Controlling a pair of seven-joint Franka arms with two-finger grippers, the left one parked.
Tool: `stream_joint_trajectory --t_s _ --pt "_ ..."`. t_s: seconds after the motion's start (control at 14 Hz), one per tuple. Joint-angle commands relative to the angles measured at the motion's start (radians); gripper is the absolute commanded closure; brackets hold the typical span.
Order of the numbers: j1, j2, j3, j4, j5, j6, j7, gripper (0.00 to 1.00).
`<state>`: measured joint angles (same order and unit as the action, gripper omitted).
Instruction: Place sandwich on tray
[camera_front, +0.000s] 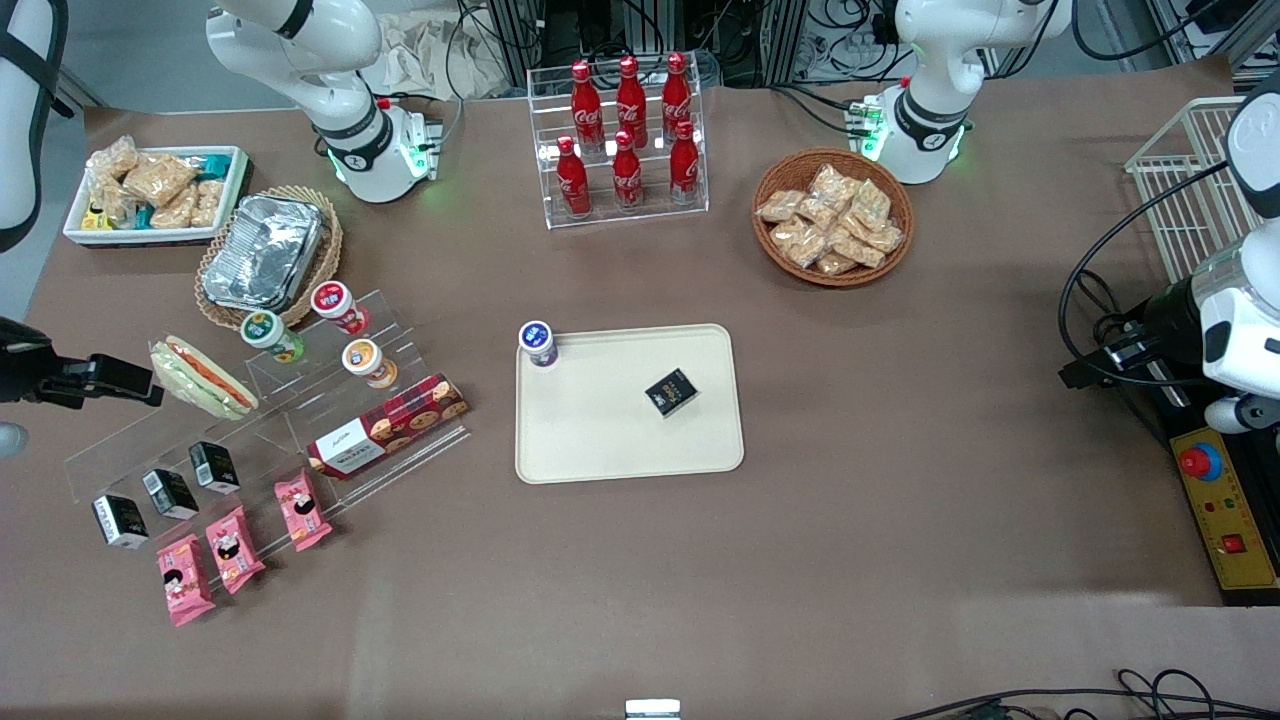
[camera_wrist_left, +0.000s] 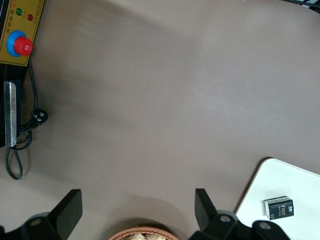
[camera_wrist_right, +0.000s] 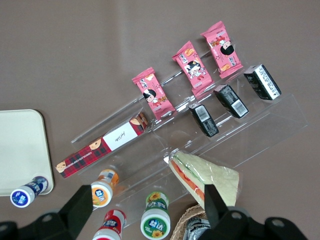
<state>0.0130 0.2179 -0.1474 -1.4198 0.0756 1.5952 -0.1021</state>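
The gripper (camera_wrist_right: 145, 205) hung wide open, empty, above the sandwich (camera_wrist_right: 202, 177); the tray (camera_front: 628, 405) sat on the brown table (camera_front: 900, 500).

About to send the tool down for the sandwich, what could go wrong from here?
1. The open tool hangs over the small bottles beside the sandwich; going straight down could topple them.
2. The sandwich lies on a clear stepped stand; a nudge could slide it off.
3. The tray already holds a bottle and black box.
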Motion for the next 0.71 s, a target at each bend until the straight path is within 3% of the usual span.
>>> stream_joint_trajectory --t_s 0.0,0.43,0.64 --pt "-0.007 -0.003 0.005 -0.008 -0.003 0.012 0.01 0.01" --pt "-0.007 -0.002 0.003 -0.011 -0.008 -0.003 -0.004 0.01" --pt "-0.028 -0.043 0.002 -0.097 -0.013 -0.009 -0.01 0.01"
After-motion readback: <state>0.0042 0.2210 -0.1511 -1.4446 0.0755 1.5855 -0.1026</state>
